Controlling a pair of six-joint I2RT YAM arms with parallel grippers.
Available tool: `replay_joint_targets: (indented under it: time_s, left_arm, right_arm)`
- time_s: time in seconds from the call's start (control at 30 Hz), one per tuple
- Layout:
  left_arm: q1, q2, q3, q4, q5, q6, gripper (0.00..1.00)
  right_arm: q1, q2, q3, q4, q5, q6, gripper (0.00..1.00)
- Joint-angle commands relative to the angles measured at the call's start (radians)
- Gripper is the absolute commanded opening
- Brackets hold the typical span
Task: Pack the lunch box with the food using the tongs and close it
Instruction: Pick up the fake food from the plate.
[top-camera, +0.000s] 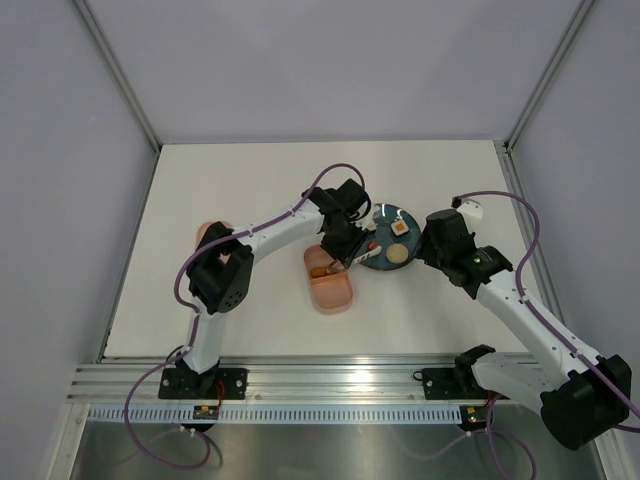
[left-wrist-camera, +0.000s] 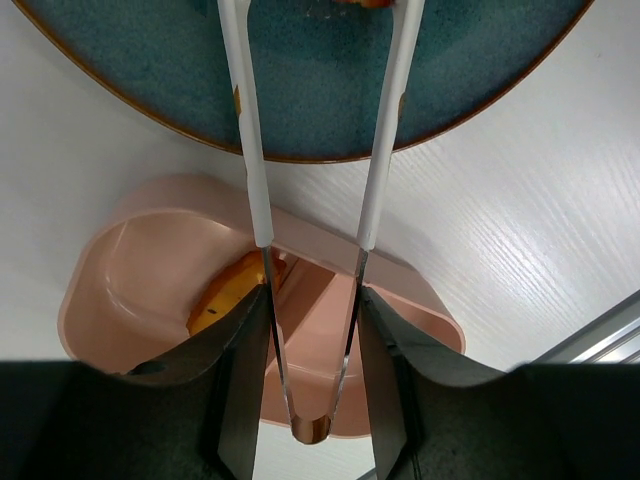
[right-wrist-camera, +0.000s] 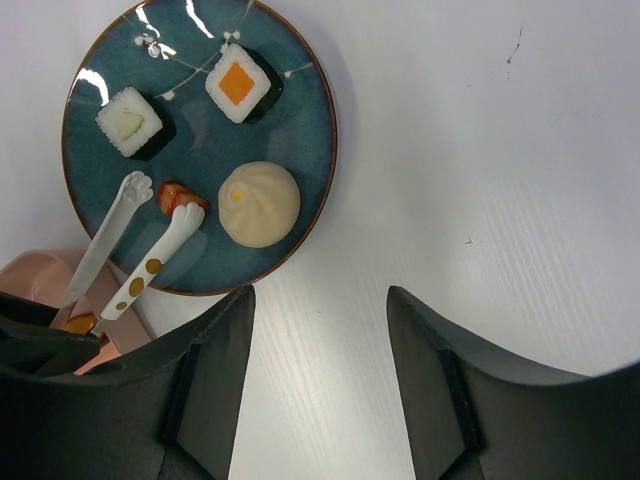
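My left gripper (left-wrist-camera: 312, 300) is shut on the tongs (left-wrist-camera: 250, 150) and holds them by their metal arms above the pink lunch box (left-wrist-camera: 130, 260). An orange food piece (left-wrist-camera: 225, 300) lies in one compartment of the box. The tongs' white paw-shaped tips (right-wrist-camera: 150, 260) reach onto the teal plate (right-wrist-camera: 300, 130) and stand either side of a red sausage bit (right-wrist-camera: 178, 194). Also on the plate are a beige bun (right-wrist-camera: 259, 203), an orange-topped rice cube (right-wrist-camera: 240, 82) and a green-topped one (right-wrist-camera: 129, 121). My right gripper (right-wrist-camera: 320, 300) hangs open and empty over bare table beside the plate.
The pink lid (top-camera: 207, 233) lies at the left, partly hidden behind my left arm's elbow. The lunch box (top-camera: 335, 293) sits just in front and left of the plate (top-camera: 385, 215). White walls with metal posts enclose the table.
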Motion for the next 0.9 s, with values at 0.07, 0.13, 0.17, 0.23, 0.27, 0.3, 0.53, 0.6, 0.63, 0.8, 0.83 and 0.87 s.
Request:
replay_joint_targets:
  time_s: [0.07,0.13,0.17,0.23,0.27,0.3,0.53,0.6,0.63,0.8,0.83,0.87]
  left_arm:
    - [-0.007,0.013,0.069,-0.001,0.001,0.022,0.41]
    - [-0.01,0.016,0.077,0.001,0.006,0.022,0.41]
    - [-0.011,0.019,0.08,-0.005,0.009,0.023,0.41]
    - [-0.019,0.027,0.086,-0.01,0.011,0.026,0.41]
    - [-0.022,0.029,0.092,-0.016,0.009,0.028,0.41]
    - [-0.031,0.032,0.096,-0.022,0.005,0.032,0.41]
    - [-0.043,0.03,0.102,-0.047,-0.046,0.046,0.39]
    - [-0.044,0.027,0.097,-0.05,-0.063,0.049,0.39]
    - [-0.045,0.026,0.096,-0.048,-0.065,0.051,0.39]
    - [-0.047,0.024,0.097,-0.053,-0.078,0.052,0.34]
    - [-0.047,0.024,0.097,-0.053,-0.081,0.054,0.34]
    - [-0.047,0.023,0.097,-0.053,-0.084,0.054,0.32]
  right_arm:
    - [-0.008,-0.018,0.003,-0.006,0.003,-0.012,0.63]
    - [-0.01,-0.018,0.004,-0.004,0.005,-0.012,0.63]
    - [-0.01,-0.018,0.004,-0.006,0.003,-0.012,0.63]
    - [-0.01,-0.017,0.004,-0.003,0.003,-0.014,0.63]
    - [-0.01,-0.017,0.006,-0.004,0.003,-0.014,0.63]
    - [-0.008,-0.015,0.007,-0.004,0.002,-0.014,0.63]
    - [-0.008,-0.018,0.007,-0.003,0.0,-0.012,0.63]
    - [-0.01,-0.018,0.004,-0.001,-0.002,-0.009,0.63]
    - [-0.008,-0.021,0.003,0.0,-0.003,-0.009,0.63]
    - [-0.008,-0.024,-0.002,-0.001,-0.003,-0.008,0.63]
    - [-0.01,-0.023,-0.002,-0.001,-0.005,-0.008,0.63]
    - [-0.008,-0.024,-0.002,-0.001,-0.003,-0.006,0.64]
